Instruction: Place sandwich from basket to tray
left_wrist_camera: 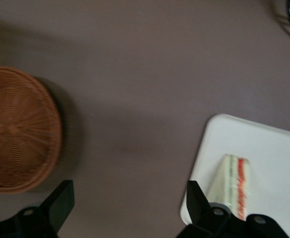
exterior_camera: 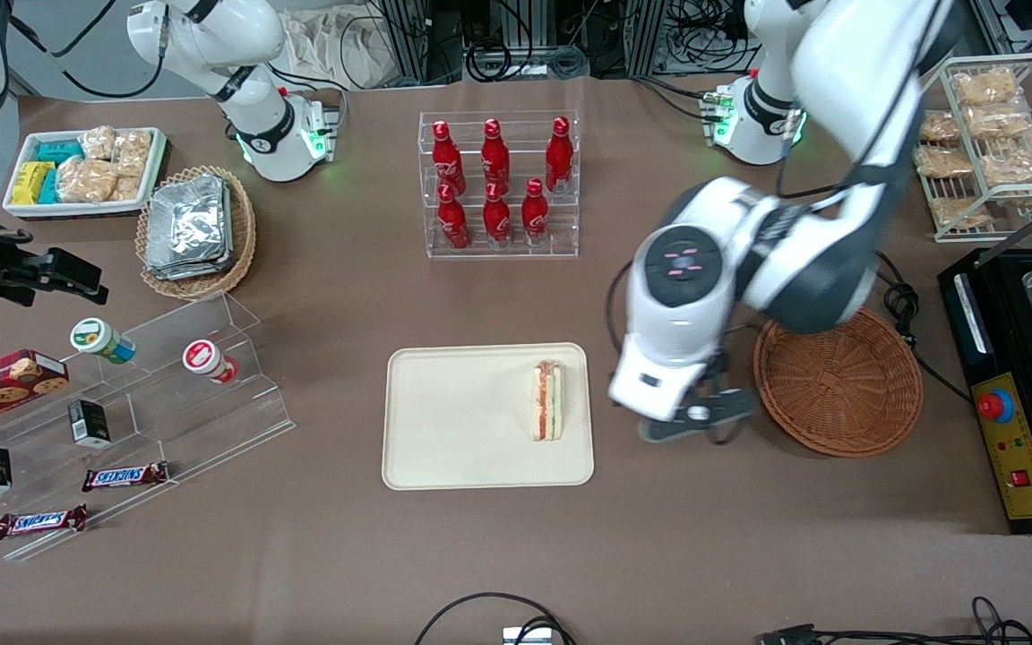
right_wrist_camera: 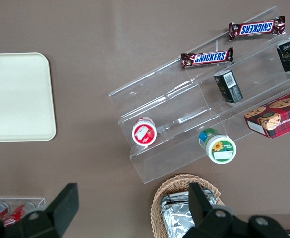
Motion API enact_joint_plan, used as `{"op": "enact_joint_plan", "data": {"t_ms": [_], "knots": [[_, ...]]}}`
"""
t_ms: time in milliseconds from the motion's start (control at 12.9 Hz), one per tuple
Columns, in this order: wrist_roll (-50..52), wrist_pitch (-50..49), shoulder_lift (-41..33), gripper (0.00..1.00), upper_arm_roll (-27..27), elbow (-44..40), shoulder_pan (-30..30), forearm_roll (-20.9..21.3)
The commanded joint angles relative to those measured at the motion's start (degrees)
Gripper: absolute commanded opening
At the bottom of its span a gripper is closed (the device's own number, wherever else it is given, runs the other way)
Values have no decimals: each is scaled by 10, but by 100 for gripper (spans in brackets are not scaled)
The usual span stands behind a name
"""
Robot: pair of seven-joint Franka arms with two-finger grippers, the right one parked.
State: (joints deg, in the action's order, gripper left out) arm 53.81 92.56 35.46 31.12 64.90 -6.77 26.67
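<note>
The sandwich (exterior_camera: 547, 399), a white wedge with red and green layers, lies on the cream tray (exterior_camera: 462, 421) near the tray's edge closest to the working arm. The round reddish-brown basket (exterior_camera: 838, 382) holds nothing. My gripper (exterior_camera: 670, 421) hangs above bare table between tray and basket, open, with nothing between its fingers. In the left wrist view the sandwich (left_wrist_camera: 231, 183) rests on the tray (left_wrist_camera: 273, 153), the basket (left_wrist_camera: 16, 129) lies apart from it, and brown table shows between the black fingertips (left_wrist_camera: 61, 198).
A clear rack of red bottles (exterior_camera: 498, 184) stands farther from the camera than the tray. An oval wicker basket of foil packs (exterior_camera: 195, 231) and a stepped acrylic snack display (exterior_camera: 122, 403) lie toward the parked arm's end. A black machine (exterior_camera: 1018, 385) flanks the basket.
</note>
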Motion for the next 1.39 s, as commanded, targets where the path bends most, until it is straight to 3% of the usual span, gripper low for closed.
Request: {"op": "enact_joint_plan", "data": {"t_ms": [0,775,930,1317], "knots": [[-31,-43,-47,100,2,16,53,-16],[-81,-53,-78,100,3,16,132,-38],[-137,-52,-102,100,-4,38,148,-71],[-350,-1,-255,100,-233,187,80,-216]]}}
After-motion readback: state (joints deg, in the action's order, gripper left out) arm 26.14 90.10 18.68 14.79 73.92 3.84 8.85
